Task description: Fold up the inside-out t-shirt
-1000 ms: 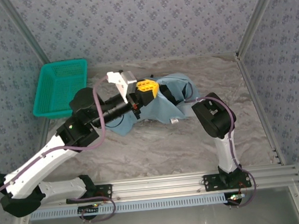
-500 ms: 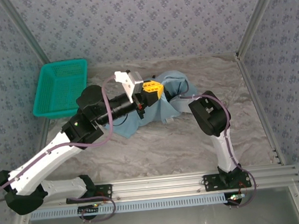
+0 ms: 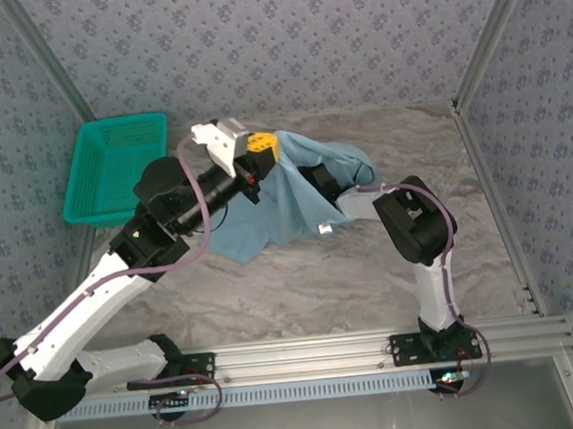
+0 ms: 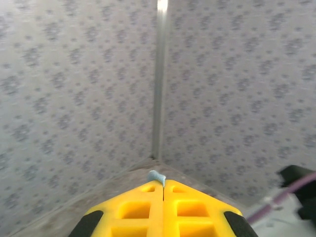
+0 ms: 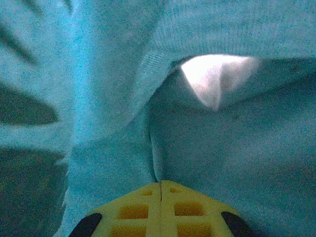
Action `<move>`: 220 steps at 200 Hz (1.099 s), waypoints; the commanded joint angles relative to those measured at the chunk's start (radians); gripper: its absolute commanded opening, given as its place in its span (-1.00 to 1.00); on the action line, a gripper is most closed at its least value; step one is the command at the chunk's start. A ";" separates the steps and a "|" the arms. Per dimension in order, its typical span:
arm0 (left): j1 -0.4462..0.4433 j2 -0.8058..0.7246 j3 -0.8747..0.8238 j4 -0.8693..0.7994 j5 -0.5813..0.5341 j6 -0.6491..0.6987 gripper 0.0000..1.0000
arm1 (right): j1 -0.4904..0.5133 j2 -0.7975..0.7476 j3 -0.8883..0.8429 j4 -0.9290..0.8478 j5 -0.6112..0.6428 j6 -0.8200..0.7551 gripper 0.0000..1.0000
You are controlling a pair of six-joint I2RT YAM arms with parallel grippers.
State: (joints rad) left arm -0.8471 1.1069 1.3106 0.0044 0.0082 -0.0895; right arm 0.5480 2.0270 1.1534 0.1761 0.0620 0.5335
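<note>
- The inside-out t-shirt (image 3: pixel 290 199) sits mid-frame in the overhead view on the marbled table (image 3: pixel 372 277). It is peaked at its upper-left corner and drapes down and right from there. Its long axis runs from the lower-left hem up toward the bunched cloth at right of centre.
- The left arm (image 3: pixel 122 279) stretches diagonally from the lower-left corner up to the centre, with its wrist raised over the shirt's top edge. Its own camera looks toward the upper corner of the enclosure.
- The right arm (image 3: pixel 419 233) rises from the lower right and bends sharply at the elbow. Its forearm runs left and disappears beneath the cloth.
- The teal basket (image 3: pixel 117 169) stands apart at the upper left and plays no part.
- The left gripper (image 3: pixel 266 146) has its yellow fingers pressed together. In the wrist view, a nub of blue cloth is pinched at the very tip of the left gripper (image 4: pixel 157 183), so the shirt hangs below and to the right of it.
- The right gripper (image 5: pixel 160 186) is likewise pressed together and wrapped in blue folds, and a crease runs straight into its tips. It appears to pinch an inner layer.
- Both grippers touch the garment, so the next move likely depends on drawing the two pinch points apart along that diagonal.
- A small white tag (image 3: pixel 325 230) shows at the lower edge of the shirt.
</note>
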 commanded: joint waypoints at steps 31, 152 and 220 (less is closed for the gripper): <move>0.114 -0.032 -0.015 0.043 -0.052 -0.064 -1.00 | -0.045 -0.118 -0.121 0.035 -0.118 -0.103 -1.00; 0.112 0.056 0.075 0.079 0.292 -0.132 -1.00 | -0.029 0.050 0.143 -0.312 0.077 -0.173 0.36; 0.112 0.022 0.062 0.080 0.286 -0.133 -1.00 | 0.004 0.113 0.158 -0.335 0.022 -0.115 0.26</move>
State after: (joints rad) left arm -0.7368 1.1694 1.3479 0.0296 0.2771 -0.2115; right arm 0.5323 2.0716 1.3128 -0.0490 0.1242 0.3870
